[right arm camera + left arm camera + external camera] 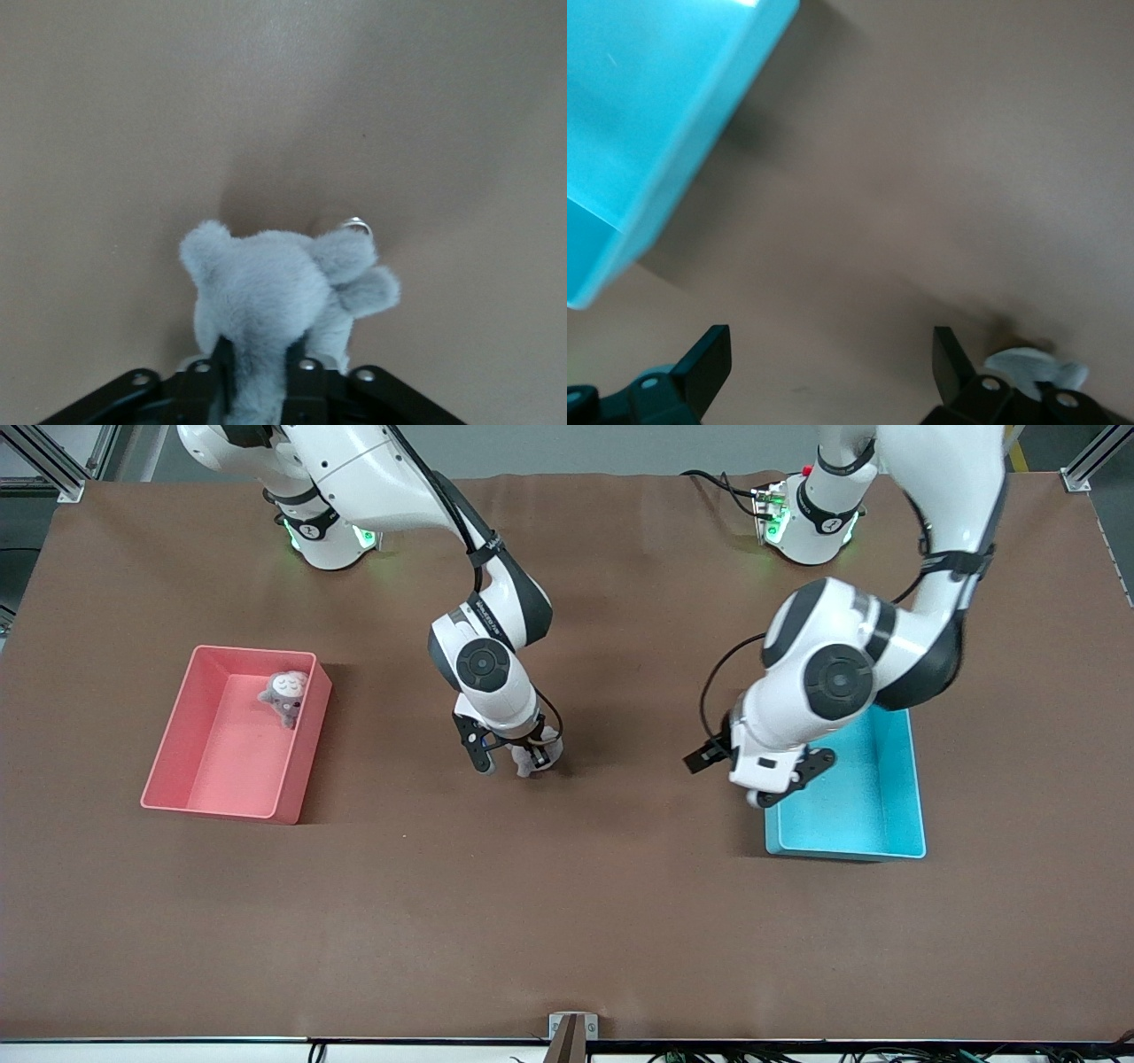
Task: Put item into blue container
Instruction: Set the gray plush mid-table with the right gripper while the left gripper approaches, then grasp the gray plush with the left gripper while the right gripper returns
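We see bare table between the right gripper, shut on a grey plush, and the blue bin, but the path there isn't free. The left gripper, fingers spread, hangs over the bin's edge toward the right arm's end and, as far as we can tell, blocks entry there. The pink bin, holding another plush, stands well apart.

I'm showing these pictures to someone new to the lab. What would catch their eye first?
Probably the two bright bins on the brown table: the pink bin at the right arm's end, with a grey plush toy in it, and the blue container at the left arm's end. Next, the right gripper at mid-table, shut on a second grey plush, and the left gripper open beside the blue container.
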